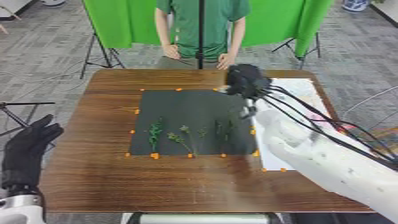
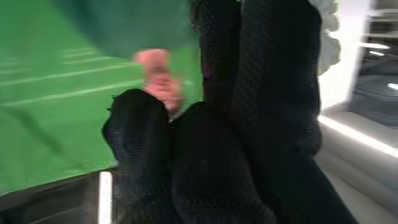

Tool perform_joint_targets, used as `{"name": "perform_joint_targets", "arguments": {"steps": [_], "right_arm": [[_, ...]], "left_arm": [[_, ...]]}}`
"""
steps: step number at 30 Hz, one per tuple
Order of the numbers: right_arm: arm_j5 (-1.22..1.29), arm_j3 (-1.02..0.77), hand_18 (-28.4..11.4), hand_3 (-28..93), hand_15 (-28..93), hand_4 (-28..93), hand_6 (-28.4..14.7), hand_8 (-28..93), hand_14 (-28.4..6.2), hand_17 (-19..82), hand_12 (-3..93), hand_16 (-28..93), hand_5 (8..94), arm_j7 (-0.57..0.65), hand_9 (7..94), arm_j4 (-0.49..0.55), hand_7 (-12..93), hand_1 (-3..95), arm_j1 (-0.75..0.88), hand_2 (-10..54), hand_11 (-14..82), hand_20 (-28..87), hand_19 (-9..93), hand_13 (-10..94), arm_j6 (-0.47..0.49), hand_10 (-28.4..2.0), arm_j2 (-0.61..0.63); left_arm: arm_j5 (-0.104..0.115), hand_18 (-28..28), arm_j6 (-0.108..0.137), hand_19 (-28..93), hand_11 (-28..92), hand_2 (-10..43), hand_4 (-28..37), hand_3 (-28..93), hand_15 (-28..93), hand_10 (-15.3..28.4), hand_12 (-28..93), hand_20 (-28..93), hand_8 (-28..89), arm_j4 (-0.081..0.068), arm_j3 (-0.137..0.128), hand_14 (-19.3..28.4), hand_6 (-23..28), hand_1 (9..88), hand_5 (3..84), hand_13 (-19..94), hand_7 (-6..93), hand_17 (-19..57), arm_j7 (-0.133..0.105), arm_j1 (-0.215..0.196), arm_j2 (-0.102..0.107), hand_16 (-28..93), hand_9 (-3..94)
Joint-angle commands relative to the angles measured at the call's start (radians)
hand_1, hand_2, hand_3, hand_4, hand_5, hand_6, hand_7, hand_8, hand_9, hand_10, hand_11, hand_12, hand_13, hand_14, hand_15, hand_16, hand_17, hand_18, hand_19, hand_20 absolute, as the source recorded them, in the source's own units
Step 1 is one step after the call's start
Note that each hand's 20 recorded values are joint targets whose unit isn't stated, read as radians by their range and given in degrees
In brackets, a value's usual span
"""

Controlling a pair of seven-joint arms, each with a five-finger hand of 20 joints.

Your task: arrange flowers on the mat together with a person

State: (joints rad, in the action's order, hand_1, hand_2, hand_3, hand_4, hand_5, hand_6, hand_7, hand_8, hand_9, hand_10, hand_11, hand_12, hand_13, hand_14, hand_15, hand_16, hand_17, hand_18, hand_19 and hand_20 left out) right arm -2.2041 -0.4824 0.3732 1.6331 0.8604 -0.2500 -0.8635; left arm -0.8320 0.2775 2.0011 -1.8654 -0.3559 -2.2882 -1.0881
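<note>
The black mat lies on the table with several green sprigs on its nearer half: a leafy sprig at the left, a forked one in the middle, and thin dark stems toward the right. My right hand is above the table's far side, by the mat's far right corner. In the right wrist view, the right hand has its fingers curled closed, with something pale and ruffled seen beside them. My left hand is beyond the table's left edge, open and away from the sprigs.
The brown table surrounds the mat, whose border has small orange markers. A white sheet lies right of the mat, with my right forearm across it. Green cloth on stands hangs behind the table.
</note>
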Motion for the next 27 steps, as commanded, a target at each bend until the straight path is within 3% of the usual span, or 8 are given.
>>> {"name": "perform_joint_targets", "arguments": {"steps": [1, 7, 18, 27], "right_arm": [[-0.038, 0.144, -15.7, -28, 78, 32, 3.7, 9, 2.6, 61, 37.3, 18, 83.7, -0.106, 93.5, -0.085, 23, 93.3, -0.16, -9.5, 8.1, 44, 93, 94, 0.144, -6.9, -0.351], [-0.054, 0.2, -15.7, -28, 78, 32, 3.5, 8, 2.7, 61, 37.6, 19, 82.9, -0.128, 93.4, -0.169, 24, 93.1, -0.162, -9.5, 7.4, 44, 93, 94, 0.199, -7.0, -0.448], [-0.042, 0.242, -15.6, -28, 77, 34, 3.6, 6, 3.0, 60, 37.2, 20, 80.2, -0.123, 92.0, -0.198, 26, 92.1, -0.135, -9.5, 7.3, 45, 93, 94, 0.204, -7.0, -0.482], [-0.072, 0.244, -15.8, -10, 75, 23, 3.9, 2, 2.9, 59, 34.8, 22, 77.6, -0.124, 90.0, -0.207, 26, 83.4, -0.122, -9.5, 6.0, 44, 93, 94, 0.25, -8.1, -0.487]], "left_arm": [[0.005, 10.8, 0.003, 4, 18, 5.9, -28.2, 72, 17, 14.5, 13, 20, -6, -0.034, 0.061, 18.0, 3.3, 19.7, 48.0, 40, 12.6, 10.1, -0.011, 0.028, -0.016, 3, 47.7], [-0.004, 10.9, -0.005, 5, 20, 8.4, -28.2, 72, 19, 16.0, 13, 20, -6, -0.042, 0.085, 19.4, 5.3, 18.7, 49.5, 39, 11.3, 9.8, -0.008, 0.048, -0.015, 2, 48.1], [-0.011, 11.3, -0.02, 6, 21, 1.4, -28.3, 71, 25, 19.1, 13, 19, -4, -0.047, 0.105, 21.2, 8.2, 18.3, 51.5, 38, 9.1, 8.8, 0.001, 0.065, -0.017, 0, 48.0], [-0.02, 11.6, -0.034, 8, 22, -0.1, -28.3, 71, 28, 21.3, 13, 19, -3, -0.051, 0.116, 22.7, 9.4, 14.5, 52.7, 37, 8.5, 8.1, -0.001, 0.08, -0.018, -2, 48.0]]}}
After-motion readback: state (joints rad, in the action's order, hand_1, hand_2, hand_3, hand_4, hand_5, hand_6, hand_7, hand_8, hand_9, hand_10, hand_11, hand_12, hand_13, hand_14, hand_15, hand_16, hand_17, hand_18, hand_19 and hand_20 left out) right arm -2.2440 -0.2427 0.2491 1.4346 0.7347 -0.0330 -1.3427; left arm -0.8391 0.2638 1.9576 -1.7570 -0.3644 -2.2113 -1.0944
